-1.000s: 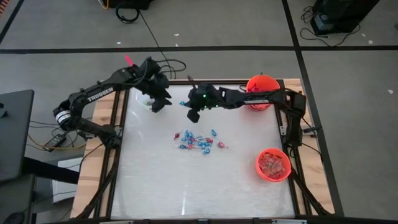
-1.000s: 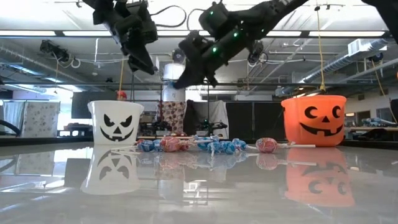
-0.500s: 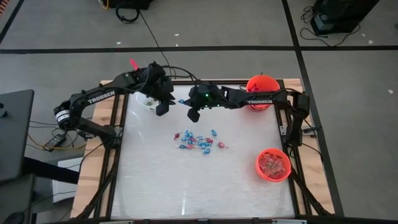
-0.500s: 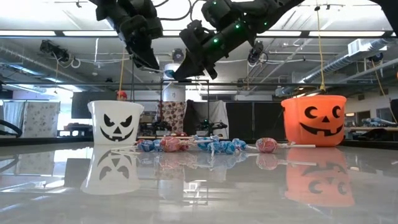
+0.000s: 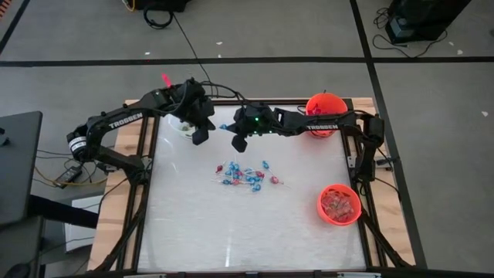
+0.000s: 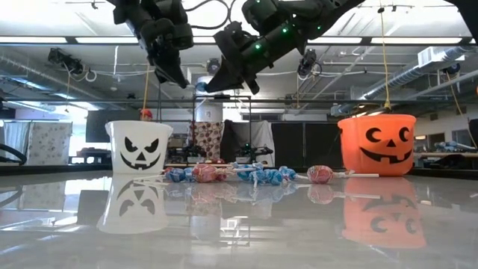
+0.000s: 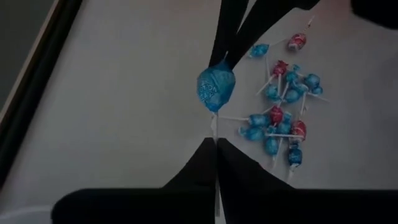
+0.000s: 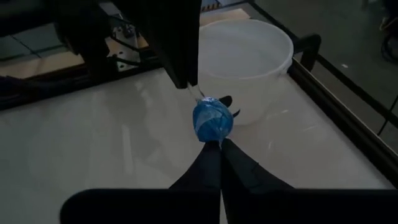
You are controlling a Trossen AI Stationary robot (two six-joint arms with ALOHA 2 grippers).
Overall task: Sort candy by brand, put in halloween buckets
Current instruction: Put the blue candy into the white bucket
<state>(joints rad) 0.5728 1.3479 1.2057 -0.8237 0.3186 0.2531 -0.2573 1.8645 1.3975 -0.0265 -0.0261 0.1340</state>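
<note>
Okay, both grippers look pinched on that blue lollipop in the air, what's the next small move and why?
Probably the right gripper should open. The left gripper has shut on the stick of the blue lollipop, and the white bucket sits beside that arm.

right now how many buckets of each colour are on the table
orange buckets: 2, one at the far right corner, one on the right side holding candy
white bucket: 1
total: 3
</note>
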